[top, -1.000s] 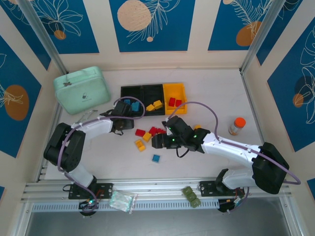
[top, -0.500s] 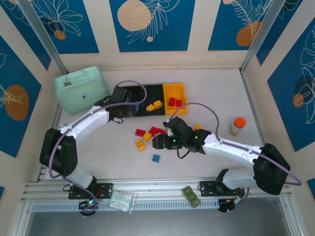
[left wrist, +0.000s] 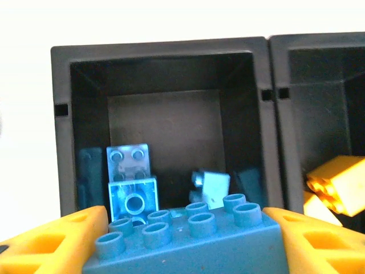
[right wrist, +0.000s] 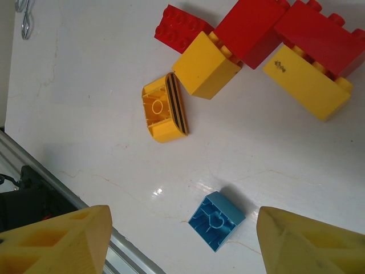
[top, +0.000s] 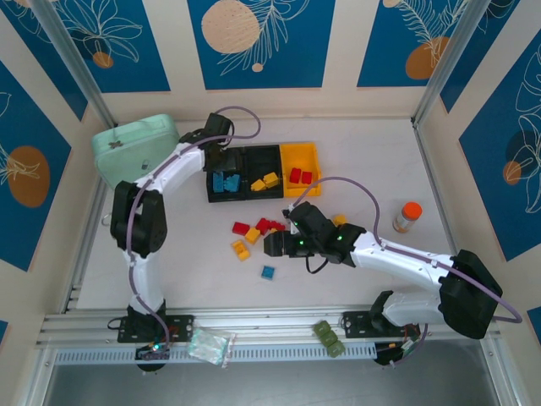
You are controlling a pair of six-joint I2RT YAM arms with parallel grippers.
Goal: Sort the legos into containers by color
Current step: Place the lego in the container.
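The containers are three joined bins: a left black bin (top: 213,196), a middle black bin (top: 265,163) and a yellow bin (top: 300,156). My left gripper (top: 218,156) hangs over the left black bin (left wrist: 171,74), shut on a blue lego (left wrist: 188,237). Blue legos (left wrist: 132,182) lie inside that bin. Yellow legos (top: 265,181) sit in the middle bin, red legos (top: 300,176) in the yellow one. My right gripper (top: 269,245) stands open above a small blue lego (right wrist: 217,220) on the table, its yellow fingers (right wrist: 57,240) wide on either side. Loose red legos (right wrist: 268,25) and yellow legos (right wrist: 165,108) lie beyond it.
A mint-green case (top: 139,148) sits at the back left beside the bins. An orange-capped bottle (top: 407,216) stands at the right. An olive-green toy (top: 329,337) and a clear plastic bag (top: 209,345) rest on the front rail. Another yellow lego (top: 340,220) lies by my right arm.
My left arm has swung from the table's middle to the back, carrying the blue lego over the left black bin. The right gripper has barely moved.
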